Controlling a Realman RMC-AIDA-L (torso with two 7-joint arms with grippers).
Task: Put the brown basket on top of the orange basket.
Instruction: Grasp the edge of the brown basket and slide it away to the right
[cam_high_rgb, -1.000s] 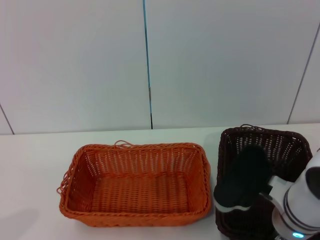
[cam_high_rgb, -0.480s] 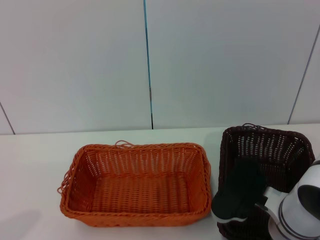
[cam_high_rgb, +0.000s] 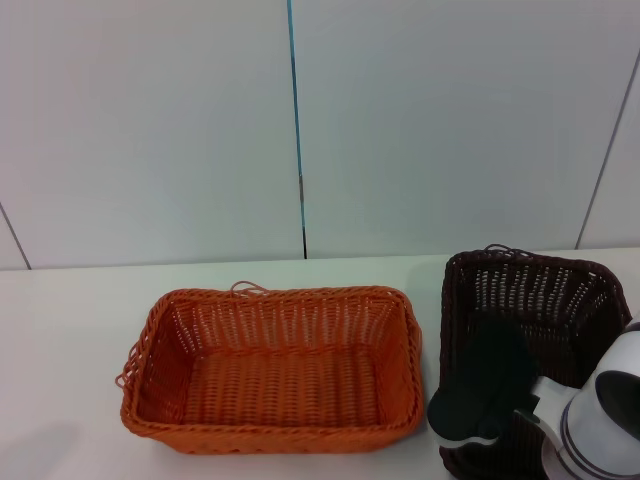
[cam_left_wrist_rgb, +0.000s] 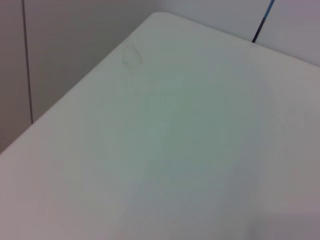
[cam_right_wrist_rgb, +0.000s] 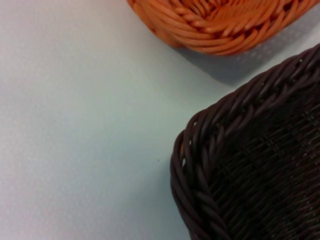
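We note the right gripper (cam_high_rgb: 487, 385), a black mitt-like end on a white wrist, sitting low over the near-left portion of the dark chocolate-brown rectangular woven basket (cam_high_rgb: 545, 300). Its black body overlaps the basket's left wall and interior in the head view. Fingers: we cannot tell how far apart they stand, nor whether they have hold of the rim; the black housing hides the tips, and the right wrist view shows no fingers at all.

Brown basket: stands on the white desk (cam_high_rgb: 70, 330), directly under and around the right gripper, w/ its far wall and braided rim clear beyond the gripper. Far-left corner appears slightly higher than the rest, but we cannot confirm a tilt. In the right wrist view one rounded corner of the brown basket (cam_right_wrist_rgb: 250, 165) fills the frame's lower part, openwork weave visible inside.

Bright orange rectangular woven basket (cam_high_rgb: 272, 368): upright on the desk, just beside the brown basket on the side toward the robot's left, i.e. left of the right gripper. A narrow strip of desk shows between the two in the right wrist view, where the orange basket (cam_right_wrist_rgb: 220, 25) casts a shadow; rims close, not touching there. A small loose loop (cam_high_rgb: 245, 289) stands at its far rim.

Left gripper: not in view; left wrist view shows bare desk (cam_left_wrist_rgb: 165, 150) only.
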